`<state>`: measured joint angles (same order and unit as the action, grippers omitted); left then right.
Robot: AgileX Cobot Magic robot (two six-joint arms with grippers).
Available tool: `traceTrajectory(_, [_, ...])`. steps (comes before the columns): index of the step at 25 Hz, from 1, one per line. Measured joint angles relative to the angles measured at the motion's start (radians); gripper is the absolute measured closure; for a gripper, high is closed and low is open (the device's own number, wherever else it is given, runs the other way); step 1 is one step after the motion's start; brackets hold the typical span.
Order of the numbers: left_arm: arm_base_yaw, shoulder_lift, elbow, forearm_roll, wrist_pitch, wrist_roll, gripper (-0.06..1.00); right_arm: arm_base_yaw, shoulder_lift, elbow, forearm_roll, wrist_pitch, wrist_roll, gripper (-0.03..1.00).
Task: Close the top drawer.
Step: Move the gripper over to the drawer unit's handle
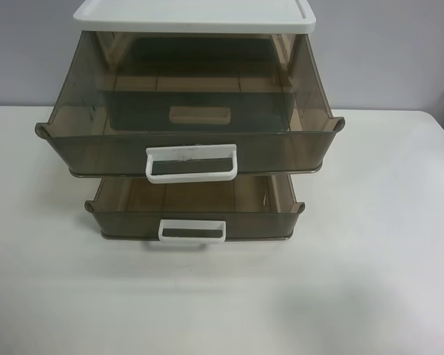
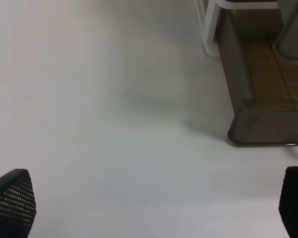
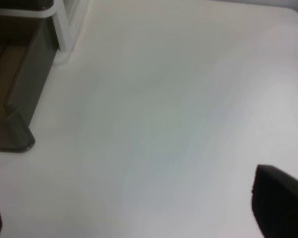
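On the white table, the top drawer stands pulled far out of its cabinet, jutting toward 6 o'clock in the high view from under the white lid at 12 o'clock. Its scuffed handle sits mid-front. Nothing of mine touches it. My left pincer is spread wide, a fingertip at each edge of its wrist view. My right pincer is spread wide too. Both hang over bare tabletop beside the cabinet, and neither arm reaches into the high view. I judge the job not yet begun: the step in hand is the approach. The next move calls for bringing one pincer up to the drawer's front, at or near the handle, then pushing straight toward 12 o'clock. The push should be centred so the drawer runs in square and does not jam. It must land on the upper front, not on the lower drawer, which also stands open at 6 o'clock beneath it. The count: two drawers in view, both open; two white handles, the lower handle clean; one lid; two pincers, both empty.
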<state>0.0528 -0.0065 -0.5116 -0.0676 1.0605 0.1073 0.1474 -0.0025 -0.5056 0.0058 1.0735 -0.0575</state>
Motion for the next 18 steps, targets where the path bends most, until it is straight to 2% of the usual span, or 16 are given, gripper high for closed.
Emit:
traceTrajectory(14, [0.0, 0.0, 0.0, 0.0, 0.0, 0.0, -0.05, 0.0, 0.006, -0.005, 0.007, 0.001, -0.007, -0.03])
traceTrajectory(18, [0.0, 0.0, 0.0, 0.0, 0.0, 0.0, -0.05, 0.0, 0.155, -0.115, 0.068, 0.003, -0.059, -0.03])
